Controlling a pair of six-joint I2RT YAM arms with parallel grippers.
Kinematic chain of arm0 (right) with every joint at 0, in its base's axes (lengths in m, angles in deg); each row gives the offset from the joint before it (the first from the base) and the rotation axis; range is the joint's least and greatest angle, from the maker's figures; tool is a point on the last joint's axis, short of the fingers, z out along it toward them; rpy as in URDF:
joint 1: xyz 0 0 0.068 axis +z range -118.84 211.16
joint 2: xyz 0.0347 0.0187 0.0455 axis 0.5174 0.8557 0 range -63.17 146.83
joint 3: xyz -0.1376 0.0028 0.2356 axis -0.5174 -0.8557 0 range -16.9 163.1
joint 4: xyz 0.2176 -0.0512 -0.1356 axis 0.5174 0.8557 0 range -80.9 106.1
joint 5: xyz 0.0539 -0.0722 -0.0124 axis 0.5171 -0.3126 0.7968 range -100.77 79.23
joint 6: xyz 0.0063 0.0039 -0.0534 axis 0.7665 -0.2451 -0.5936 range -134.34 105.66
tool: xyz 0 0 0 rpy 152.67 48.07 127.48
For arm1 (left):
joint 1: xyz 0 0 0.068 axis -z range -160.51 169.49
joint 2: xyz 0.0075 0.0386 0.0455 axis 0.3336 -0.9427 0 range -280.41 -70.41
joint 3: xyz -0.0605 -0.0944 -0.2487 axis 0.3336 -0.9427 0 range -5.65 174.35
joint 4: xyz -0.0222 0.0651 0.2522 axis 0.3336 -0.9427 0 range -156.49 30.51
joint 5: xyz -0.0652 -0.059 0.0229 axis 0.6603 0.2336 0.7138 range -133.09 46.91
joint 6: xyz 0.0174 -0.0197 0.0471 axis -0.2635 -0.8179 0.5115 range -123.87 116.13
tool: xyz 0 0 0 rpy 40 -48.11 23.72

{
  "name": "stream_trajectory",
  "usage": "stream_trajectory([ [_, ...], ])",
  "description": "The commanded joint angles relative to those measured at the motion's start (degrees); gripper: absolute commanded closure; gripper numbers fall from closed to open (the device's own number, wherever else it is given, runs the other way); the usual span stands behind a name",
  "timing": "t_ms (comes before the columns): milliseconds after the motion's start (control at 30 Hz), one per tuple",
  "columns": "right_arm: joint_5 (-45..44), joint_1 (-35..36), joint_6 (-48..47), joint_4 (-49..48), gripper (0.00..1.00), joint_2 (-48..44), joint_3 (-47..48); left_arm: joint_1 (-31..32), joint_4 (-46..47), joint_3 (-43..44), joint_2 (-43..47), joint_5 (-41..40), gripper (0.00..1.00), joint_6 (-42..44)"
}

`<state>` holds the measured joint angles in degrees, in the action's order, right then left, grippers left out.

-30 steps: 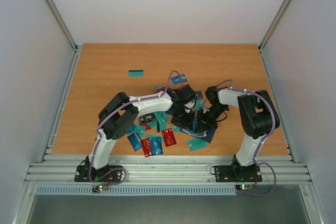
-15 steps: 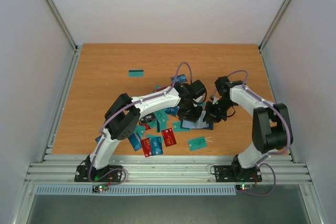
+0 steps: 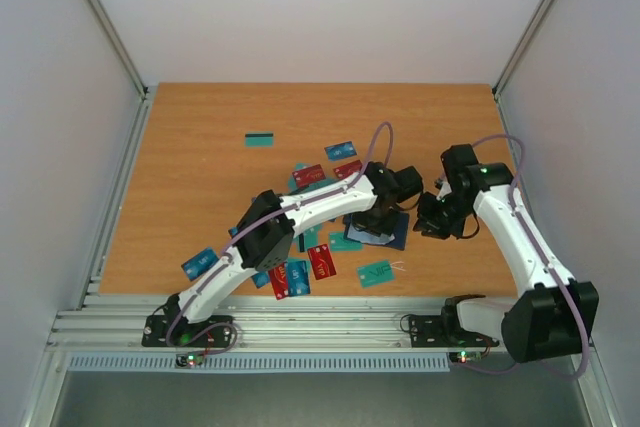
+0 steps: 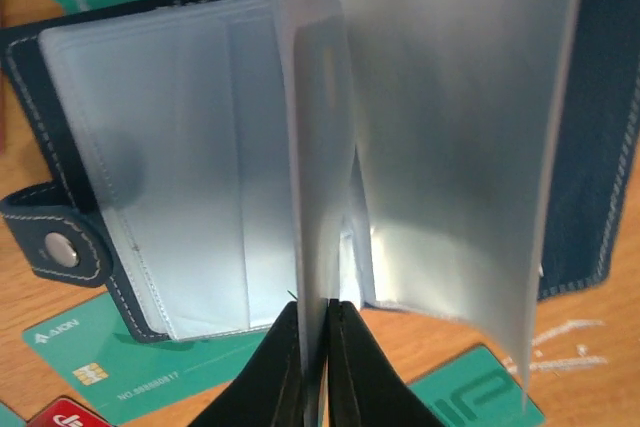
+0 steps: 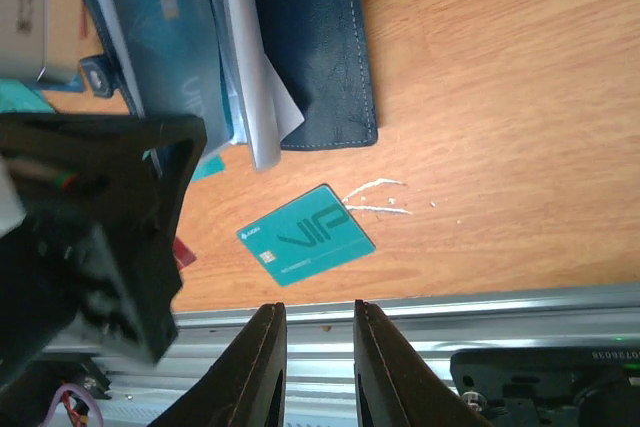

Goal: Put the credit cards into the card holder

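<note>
The dark navy card holder (image 4: 600,147) lies open on the table, its clear plastic sleeves fanned upward. My left gripper (image 4: 318,315) is shut on the edge of one upright sleeve (image 4: 315,147). In the right wrist view the card holder (image 5: 315,47) has a teal card (image 5: 170,37) inside a sleeve. My right gripper (image 5: 315,312) stands open and empty, above the table to the right of the holder, apart from a loose teal VIP card (image 5: 306,233). From above, the holder (image 3: 392,236) sits under the left gripper (image 3: 385,212) and left of the right gripper (image 3: 430,220). Several credit cards (image 3: 322,261) lie scattered to its left.
Single cards lie apart: a teal one (image 3: 260,139) at the back left, a blue one (image 3: 340,150), a red one (image 3: 308,175), a blue one (image 3: 199,263) near the front left. A metal rail (image 5: 450,302) runs along the near edge. White scratch marks (image 5: 375,197) show on the wood.
The right gripper has let go and opened, pulling back to the right of the holder. The left gripper has reached further right and now pinches a sleeve.
</note>
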<state>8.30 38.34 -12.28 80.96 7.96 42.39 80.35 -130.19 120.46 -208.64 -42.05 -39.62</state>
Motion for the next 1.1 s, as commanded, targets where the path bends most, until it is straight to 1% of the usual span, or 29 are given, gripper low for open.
stream_trajectory([
  [0,-1.5,-0.1,3.6,3.7,0.78,-4.7,2.0,0.9,-8.5,6.1,-4.6,-7.7,0.92,-5.0],
  [100,-1.4,-0.1,3.8,4.9,0.78,-6.9,2.7,1.3,-10.4,9.5,-6.6,-9.0,0.87,-8.1],
  [300,-0.2,-0.1,3.8,6.8,0.78,-9.8,3.8,2.6,-12.6,14.2,-9.9,-12.0,0.84,-11.2],
  [400,0.7,-0.1,4.1,7.7,0.77,-11.2,5.5,3.5,-12.2,14.5,-10.0,-13.0,0.82,-12.2],
  [467,1.0,-0.1,4.5,8.5,0.76,-11.8,7.2,4.1,-11.9,14.8,-9.9,-13.5,0.78,-12.8],
  [667,1.5,-0.1,5.8,11.3,0.73,-12.4,13.4,6.1,-8.0,17.4,-10.4,-13.7,0.75,-12.3],
  [767,1.4,-0.1,6.0,13.0,0.72,-12.6,17.3,6.7,-5.1,17.6,-10.5,-12.2,0.73,-11.1],
  [900,2.8,-0.1,6.0,14.4,0.70,-12.7,20.4,7.4,-0.8,17.5,-10.5,-8.1,0.70,-9.8],
  [1067,3.3,-0.1,5.6,15.2,0.64,-13.2,23.4,7.5,10.2,12.5,-8.5,3.2,0.68,-8.6],
])
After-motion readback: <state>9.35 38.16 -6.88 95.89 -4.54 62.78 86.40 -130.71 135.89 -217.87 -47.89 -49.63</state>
